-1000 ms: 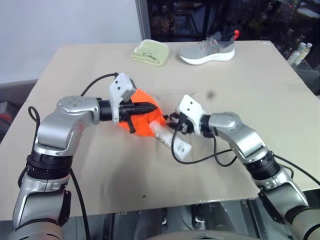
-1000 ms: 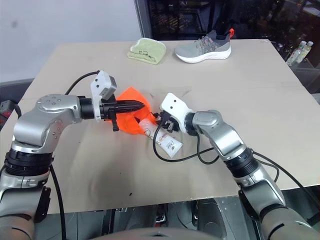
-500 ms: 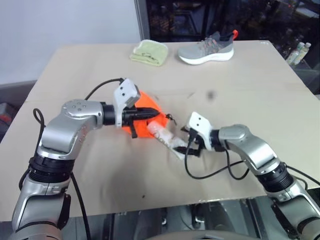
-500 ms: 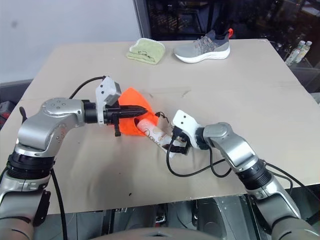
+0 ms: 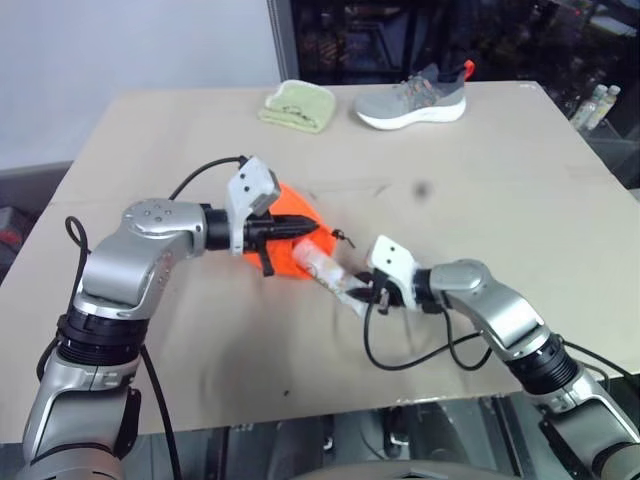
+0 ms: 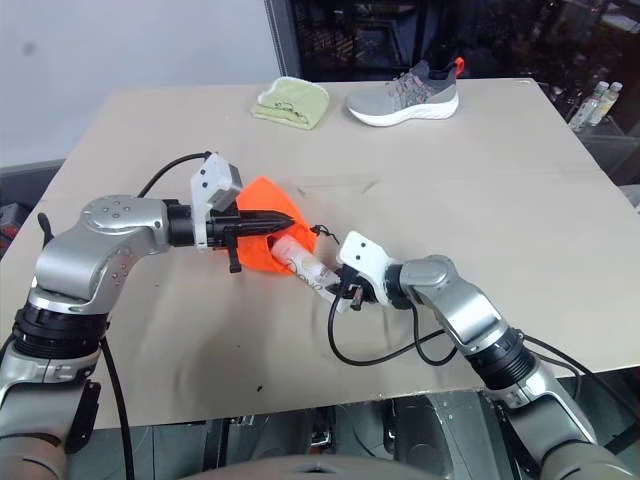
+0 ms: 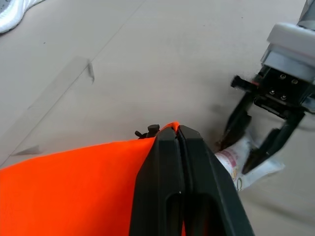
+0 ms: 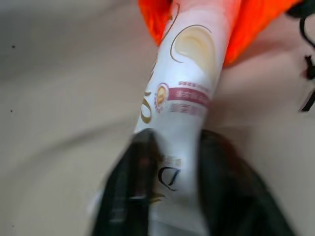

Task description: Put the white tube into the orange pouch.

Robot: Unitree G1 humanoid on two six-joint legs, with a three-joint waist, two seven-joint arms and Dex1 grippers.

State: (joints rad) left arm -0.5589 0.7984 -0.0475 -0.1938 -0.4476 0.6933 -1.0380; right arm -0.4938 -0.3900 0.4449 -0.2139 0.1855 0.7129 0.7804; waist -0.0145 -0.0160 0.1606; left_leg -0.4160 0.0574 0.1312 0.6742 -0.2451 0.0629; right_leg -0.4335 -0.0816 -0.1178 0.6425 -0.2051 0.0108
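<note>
My left gripper [image 5: 305, 229] is shut on the top edge of the orange pouch [image 5: 288, 212], holding its mouth up off the table. The white tube [image 5: 328, 272] lies slanted, its cap end inside the pouch mouth and its crimped end toward my right gripper [image 5: 358, 295]. In the right wrist view the black fingers [image 8: 140, 162] press on both sides of the tube [image 8: 189, 73] near its flat end, with the pouch [image 8: 256, 24] beyond. The left wrist view shows the shut left gripper [image 7: 174, 135] over orange fabric [image 7: 74, 182] and the right gripper [image 7: 236, 155] straddling the tube [image 7: 246, 167].
A thin dark drawstring cord [image 5: 340, 237] trails from the pouch toward the tube. At the table's far edge lie a pale green folded cloth [image 5: 298, 104] and a grey shoe [image 5: 415, 98]. Bottles [image 5: 598, 105] stand off the table's right side. A black cable loops under my right wrist.
My right gripper let go near the pouch mouth, drew back and down along the tube, and closed on its crimped end. The left gripper stayed shut on the pouch but moved a little toward the front and right.
</note>
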